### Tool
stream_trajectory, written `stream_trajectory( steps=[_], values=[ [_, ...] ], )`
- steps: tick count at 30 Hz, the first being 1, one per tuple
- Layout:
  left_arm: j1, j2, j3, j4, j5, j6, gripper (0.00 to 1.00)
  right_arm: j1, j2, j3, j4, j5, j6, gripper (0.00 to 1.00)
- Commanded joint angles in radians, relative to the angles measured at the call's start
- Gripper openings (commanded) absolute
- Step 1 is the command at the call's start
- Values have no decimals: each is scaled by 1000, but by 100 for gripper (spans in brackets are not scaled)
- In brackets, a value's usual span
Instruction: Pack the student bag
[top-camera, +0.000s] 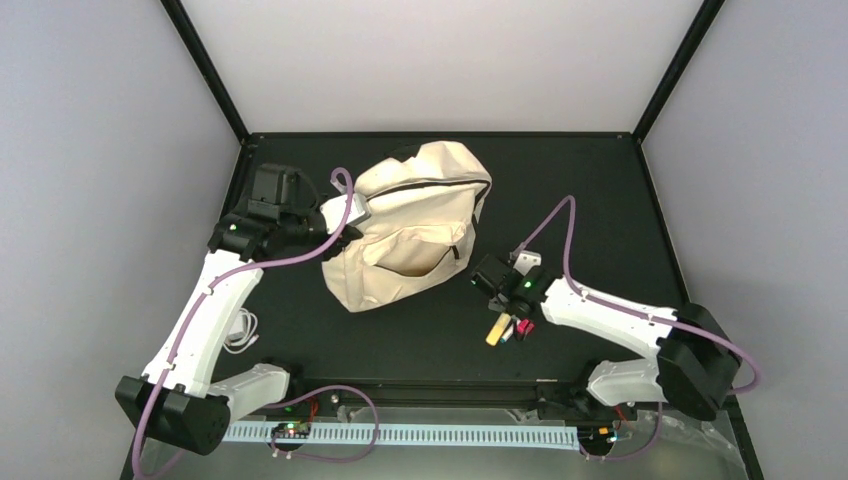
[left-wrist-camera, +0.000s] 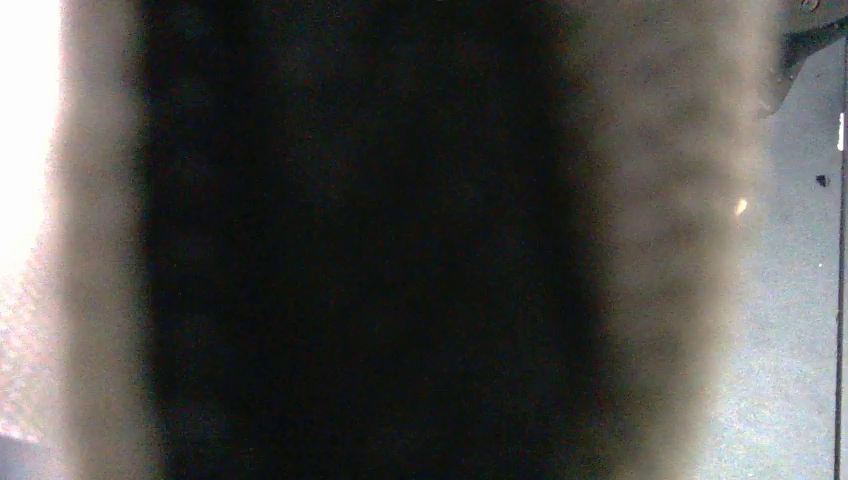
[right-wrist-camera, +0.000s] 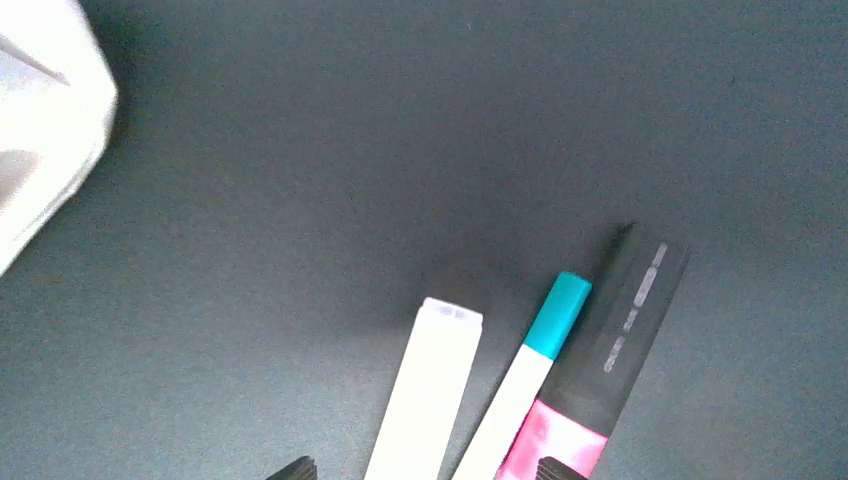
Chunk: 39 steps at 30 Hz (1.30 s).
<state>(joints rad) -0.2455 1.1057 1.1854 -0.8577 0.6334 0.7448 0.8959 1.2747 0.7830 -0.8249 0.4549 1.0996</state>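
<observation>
Pens: three pens (top-camera: 505, 330) lie on the worktop (top-camera: 600, 200), unpacked.
Right end effector (top-camera: 502, 312): above the pens, jaws partly spread astride them; cannot tell whether it grips.
Student bag (top-camera: 410, 235): mid-worktop, held up by the left gripper, front pocket gaping.
Left end effector (top-camera: 325, 228): closed tight at the bag's left edge.
Progress: early, most packing apparently left.

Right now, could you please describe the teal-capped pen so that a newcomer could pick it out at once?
Start at the cream student bag in the middle of the table; right of it, toward the near edge, three stationery pieces lie side by side. The teal-capped pen is the middle one, a slim white barrel between a plain yellow stick and a black-and-pink marker.
</observation>
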Motion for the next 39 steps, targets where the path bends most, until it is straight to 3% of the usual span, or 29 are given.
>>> stream_trajectory(
  steps=[1, 11, 17, 27, 30, 39],
  values=[
    [-3, -3, -8, 23, 30, -13, 2, -7, 43, -23, 61, -30, 140, 58],
    [-3, 9, 8, 14, 26, 4, 2, -51, 147, -36, 134, -94, 105, 54],
    [-3, 11, 15, 1, 15, 16, 2, -78, 173, -49, 204, -111, 54, 44],
    [-3, 21, 29, -6, 8, 18, 2, -84, 213, -88, 253, -167, 55, 43],
    [-4, 23, 33, -6, 8, 18, 1, -87, 232, -86, 264, -182, 47, 31],
    [-3, 34, 48, -8, 3, 20, 2, -86, 168, -71, 279, -153, -10, 17]
  ],
)
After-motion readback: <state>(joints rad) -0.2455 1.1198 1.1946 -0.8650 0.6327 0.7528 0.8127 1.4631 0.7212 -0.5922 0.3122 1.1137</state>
